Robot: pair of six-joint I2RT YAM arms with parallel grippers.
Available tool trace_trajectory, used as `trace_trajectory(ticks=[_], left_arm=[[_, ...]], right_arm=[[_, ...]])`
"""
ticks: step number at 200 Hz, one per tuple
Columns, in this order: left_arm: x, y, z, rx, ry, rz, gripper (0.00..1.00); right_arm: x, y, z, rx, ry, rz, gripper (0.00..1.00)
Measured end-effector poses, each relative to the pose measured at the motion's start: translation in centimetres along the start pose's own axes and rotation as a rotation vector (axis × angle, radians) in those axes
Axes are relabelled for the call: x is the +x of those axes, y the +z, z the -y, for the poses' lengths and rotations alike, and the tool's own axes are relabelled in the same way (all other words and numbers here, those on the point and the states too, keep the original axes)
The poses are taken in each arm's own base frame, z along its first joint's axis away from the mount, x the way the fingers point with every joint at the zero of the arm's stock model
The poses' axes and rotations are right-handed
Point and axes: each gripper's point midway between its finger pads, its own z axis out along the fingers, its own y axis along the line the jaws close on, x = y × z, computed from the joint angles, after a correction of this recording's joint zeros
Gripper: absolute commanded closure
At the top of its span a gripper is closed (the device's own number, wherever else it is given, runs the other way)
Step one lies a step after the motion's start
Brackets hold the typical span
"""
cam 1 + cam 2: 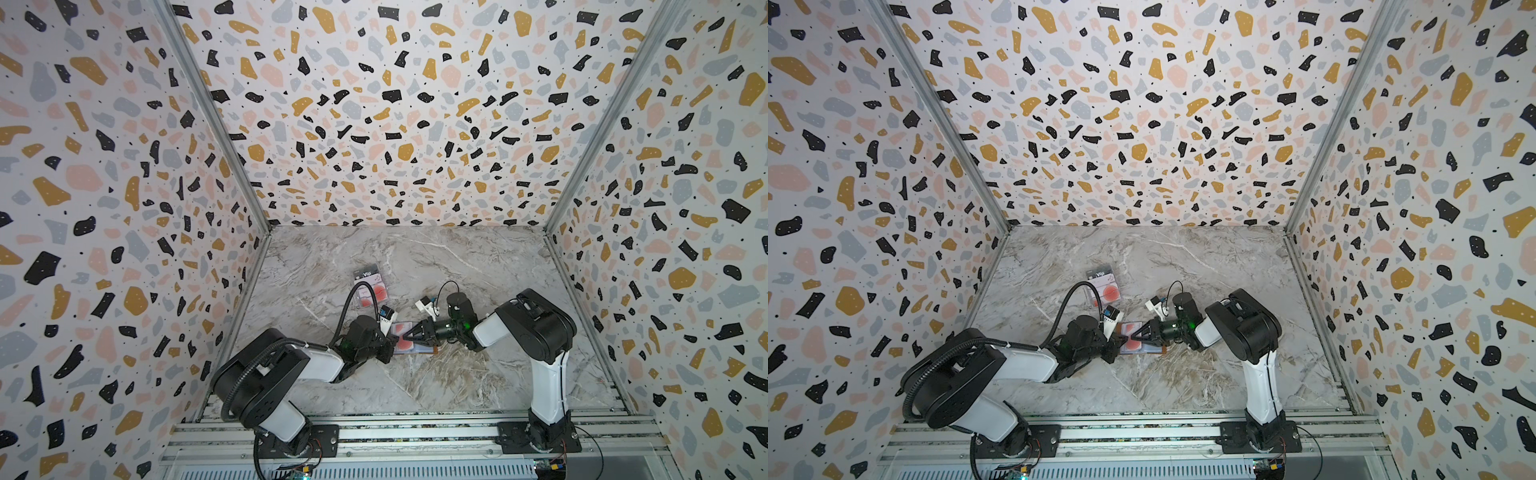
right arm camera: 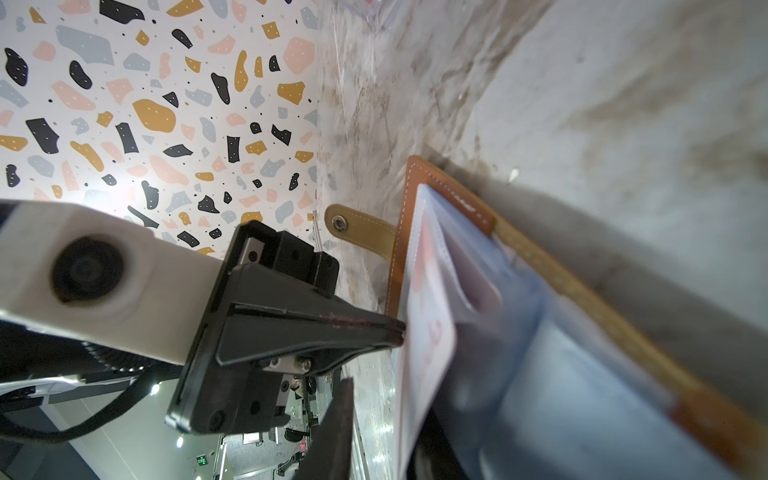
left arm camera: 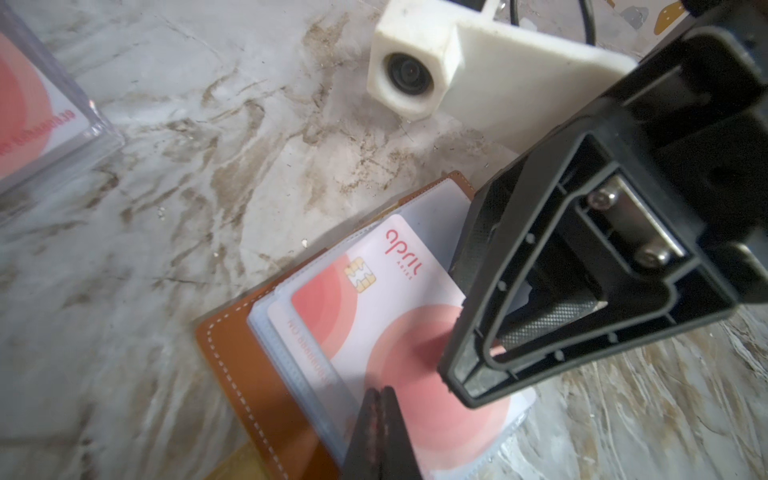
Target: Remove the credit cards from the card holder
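With the holder [image 3: 232, 361] lying open on the table [image 1: 457, 374] between the arms, the left gripper [image 3: 376, 419], fingers pressed together, pins its sleeves while the right gripper [image 3: 469, 316] is about to pinch the half-drawn white card [image 3: 386, 307], which may slip free or drag the holder if the pin gives.

Both arms are showing white link shells with black joints. The left arm [image 1: 266, 374] is carrying a black ribbed hose, and the right arm [image 1: 540, 328] a thin black cable loop. A green light is glowing at each wrist. The end effectors are black, with triangular open-frame fingers [image 3: 582, 291] and silver screws. A white printed housing [image 3: 409, 75] is holding each wrist camera.
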Motion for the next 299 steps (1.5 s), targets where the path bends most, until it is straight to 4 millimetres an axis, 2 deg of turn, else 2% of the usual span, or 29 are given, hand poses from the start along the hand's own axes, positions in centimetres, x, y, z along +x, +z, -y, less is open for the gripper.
trace_trajectory(ticks=[82, 212, 299], left_arm=[[-0.2, 0.5, -0.3, -0.010, -0.002, 0.014, 1.00], [-0.5, 0.8, -0.3, -0.013, -0.010, 0.019, 1.00], [-0.5, 0.9, -0.3, -0.013, -0.011, 0.017, 1.00]], right_arm=[[-0.5, -0.8, 0.4, 0.016, 0.019, 0.017, 0.80], [-1.3, -2.5, -0.1, 0.027, 0.001, 0.050, 0.82], [-1.1, -3.7, 0.8, 0.108, -0.024, 0.056, 0.93]])
